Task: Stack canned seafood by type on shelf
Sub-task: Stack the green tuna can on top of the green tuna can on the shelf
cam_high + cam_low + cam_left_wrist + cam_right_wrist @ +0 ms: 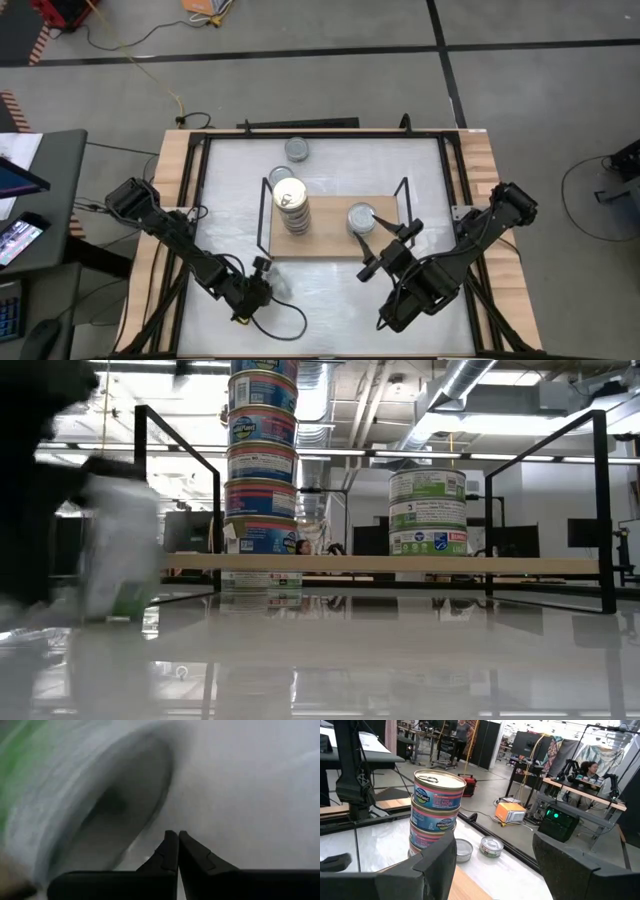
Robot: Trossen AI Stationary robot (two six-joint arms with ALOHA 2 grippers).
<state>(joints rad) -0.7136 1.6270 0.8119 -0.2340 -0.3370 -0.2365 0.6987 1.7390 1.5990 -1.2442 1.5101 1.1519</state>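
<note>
Canned seafood sits mostly on the shelf (pixel 330 245) already: a tall stack of blue-and-pink-labelled tins (pixel 293 207) rises near its left wire end, and a shorter stack of green-labelled tins (pixel 361 217) stands toward its right. Two loose tins (pixel 297 150) lie on the white tabletop (pixel 420 160) beyond the shelf's far edge, one just behind the tall stack.

On the near side of the shelf, left of centre, the left gripper (pixel 262 288) is low over the table with its fingers (pixel 170 852) pressed together and nothing between them. A green-labelled tin (pixel 95 810) fills its wrist view, tipped and blurred, lying just beside the fingertips, not between them; in the low view the same tin (pixel 120 555) shows as a pale smear at the left. My reading is that the jaws closed and missed, or the tin slipped out.

The right gripper (pixel 385 240) hovers over the shelf's near right corner, close to the short stack, with its fingers (pixel 437 860) spread wide and empty.

The main risk is the loose tin rolling away toward the table's near edge if it is on its rim, which the blur keeps me from confirming. A second try with shut fingers would only push it farther. The tall stack is another worry: it looks slightly uneven, and a nudge from either arm could topple it. The right gripper is high enough above the short stack to clear it on a level sideways move.
</note>
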